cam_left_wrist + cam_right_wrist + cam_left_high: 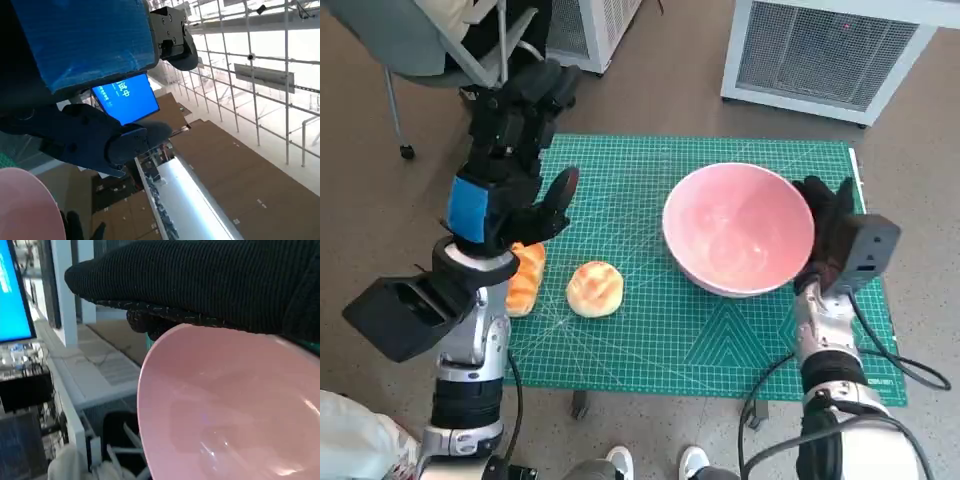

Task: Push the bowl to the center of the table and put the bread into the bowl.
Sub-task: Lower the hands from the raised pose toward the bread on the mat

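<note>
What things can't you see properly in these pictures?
- Long bread: in the head view the left hand covers part of it; the round bun shows whole.
- Right hand: in the head view the pink bowl and the wrist camera hide its fingers, so real contact with the rim is unclear.
- Pink bowl: cut off by the edge in both wrist views.
- Bread: in neither wrist view.

On my table I count one pink bowl [739,228], two pieces of bread, a round bun [594,288] and a longer loaf [526,278], and one green cutting mat [650,340] under them all.
</note>
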### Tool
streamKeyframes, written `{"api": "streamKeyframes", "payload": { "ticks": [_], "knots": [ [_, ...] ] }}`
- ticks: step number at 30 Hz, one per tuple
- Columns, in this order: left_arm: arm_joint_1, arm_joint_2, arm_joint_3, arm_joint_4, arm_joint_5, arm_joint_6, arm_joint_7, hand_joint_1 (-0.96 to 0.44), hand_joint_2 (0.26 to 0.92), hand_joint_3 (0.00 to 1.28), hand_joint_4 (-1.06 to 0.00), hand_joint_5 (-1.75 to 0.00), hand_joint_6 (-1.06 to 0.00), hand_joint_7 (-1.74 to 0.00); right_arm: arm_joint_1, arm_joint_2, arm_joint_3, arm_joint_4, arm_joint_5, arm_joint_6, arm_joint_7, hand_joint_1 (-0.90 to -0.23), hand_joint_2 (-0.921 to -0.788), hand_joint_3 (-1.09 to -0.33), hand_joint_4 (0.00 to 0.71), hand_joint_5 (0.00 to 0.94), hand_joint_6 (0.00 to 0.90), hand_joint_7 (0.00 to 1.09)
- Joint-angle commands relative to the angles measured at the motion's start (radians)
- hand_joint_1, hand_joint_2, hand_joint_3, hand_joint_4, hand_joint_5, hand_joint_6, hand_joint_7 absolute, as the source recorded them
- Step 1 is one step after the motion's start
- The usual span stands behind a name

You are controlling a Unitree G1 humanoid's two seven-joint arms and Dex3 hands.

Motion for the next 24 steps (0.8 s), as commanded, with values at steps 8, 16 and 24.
{"api": "streamKeyframes", "payload": {
  "ticks": [8, 16, 24],
  "knots": [
    [0.02, -0.009, 0.003, -0.026, -0.004, 0.013, 0.021, -0.31, 0.856, 0.59, 0.0, -0.46, 0.0, -0.7, -0.012, 0.026, 0.021, 0.015, -0.029, 0.043, 0.006, -0.528, -0.921, -0.837, 0.256, 0.001, 0.134, 0.37],
    [0.022, -0.014, -0.001, -0.027, -0.001, 0.015, 0.028, -0.31, 0.857, 0.59, 0.0, -0.46, 0.0, -0.71, -0.025, 0.02, 0.025, 0.012, -0.042, 0.046, -0.001, -0.528, -0.921, -0.836, 0.261, 0.003, 0.13, 0.39],
    [0.034, 0.001, 0.011, -0.033, -0.005, 0.016, 0.026, -0.3, 0.858, 0.58, 0.0, -0.45, 0.0, -0.71, -0.055, -0.015, 0.022, -0.009, -0.04, -0.001, -0.017, -0.522, -0.921, -0.832, 0.271, 0.007, 0.101, 0.46]
  ]
}}
